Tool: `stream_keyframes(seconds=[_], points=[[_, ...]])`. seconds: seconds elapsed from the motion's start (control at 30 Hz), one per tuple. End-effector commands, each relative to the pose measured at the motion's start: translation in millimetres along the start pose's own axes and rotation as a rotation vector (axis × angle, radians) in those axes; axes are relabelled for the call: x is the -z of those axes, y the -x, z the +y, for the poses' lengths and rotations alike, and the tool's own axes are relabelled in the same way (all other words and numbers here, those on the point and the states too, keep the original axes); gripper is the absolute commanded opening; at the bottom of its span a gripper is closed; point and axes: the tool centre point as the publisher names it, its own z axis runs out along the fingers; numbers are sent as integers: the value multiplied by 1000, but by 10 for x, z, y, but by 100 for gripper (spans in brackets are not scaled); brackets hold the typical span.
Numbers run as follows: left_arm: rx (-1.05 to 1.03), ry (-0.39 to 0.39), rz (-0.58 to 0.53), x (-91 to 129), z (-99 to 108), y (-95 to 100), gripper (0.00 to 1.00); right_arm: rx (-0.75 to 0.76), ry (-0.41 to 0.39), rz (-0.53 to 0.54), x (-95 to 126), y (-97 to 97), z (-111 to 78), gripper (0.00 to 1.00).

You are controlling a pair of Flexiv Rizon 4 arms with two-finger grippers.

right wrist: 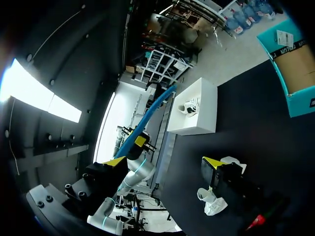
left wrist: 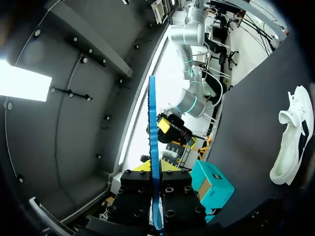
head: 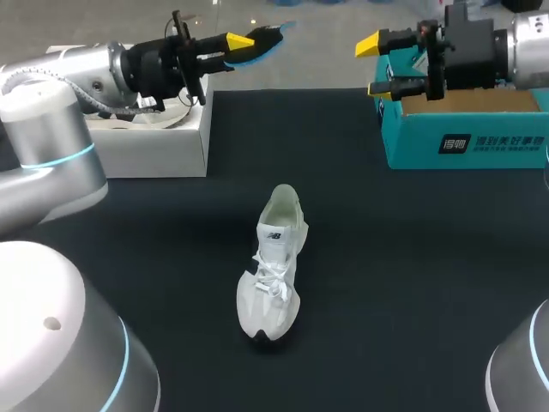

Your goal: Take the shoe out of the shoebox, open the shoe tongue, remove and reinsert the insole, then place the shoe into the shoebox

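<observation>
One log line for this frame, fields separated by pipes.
phase: insole out | left gripper: shut on insole, raised | right gripper: open, near teal shoebox | shoe: on table, centre

black matte table (head: 412, 283) fills most of head view

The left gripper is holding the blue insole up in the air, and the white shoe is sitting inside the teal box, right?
Not quite. The left gripper does hold the blue insole up, but the white shoe is not inside the teal box; it lies on the black table, as the head view shows.
</observation>
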Motion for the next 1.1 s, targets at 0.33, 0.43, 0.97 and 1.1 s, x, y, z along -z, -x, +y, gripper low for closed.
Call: stream_keyframes(seconds=[0.33, 0.43, 0.97, 1.1], points=[[960, 215, 353, 146, -235, 94, 0, -6, -25, -18, -35, 1, -21, 100], [960, 215, 353, 146, -235, 94, 0, -11, -25, -22, -31, 1, -48, 100], [1983, -98, 559, 118, -304, -8, 0, -29, -53, -41, -57, 35, -128, 100], [1983, -98, 559, 118, -304, -8, 0, -34, -54, -43, -66, 42, -157, 100]])
